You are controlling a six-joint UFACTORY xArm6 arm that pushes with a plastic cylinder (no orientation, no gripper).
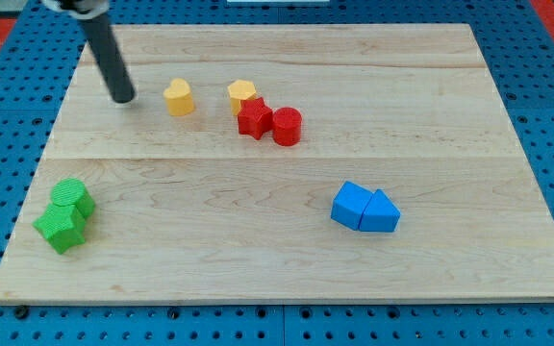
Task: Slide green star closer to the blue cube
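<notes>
- Camera view, the only one: light wooden tabletop [287,192] on a blue pegboard.
- No pincer on this rig, so nothing to report as apart or together; the arm ends in a dark rod and my tip [123,99] sits on the wood at the view's upper left.
- Target: green star-shaped block [62,227] at the view's lower left, near the tabletop's left edge. A second green block, rounded or hexagonal, shape unclear [72,197], touches it on the upper side.
- Goal: blue cube-shaped block [352,205] at the view's lower right of centre, touching a blue triangular block [382,212] on its right.
- Tip is well apart from the star, above it and slightly right; nearest block to the tip is the yellow heart-shaped block [179,97], just to its right.
- Also up top: a yellow block [241,93], a red star-shaped block [254,119] and a red cylinder [288,126], clustered. Not in the push lane.
- Judgement: step in hand is the approach. Bring the tip down the left side and get behind the star on its left face, without clipping the other green block.
- Push right along the lower part of the tabletop, line through the star's centre aimed at the cube.
- Risk: off-centre contact spins the star or drags its green neighbour along. Stop short of the cube so the blue pair isn't shoved.
</notes>
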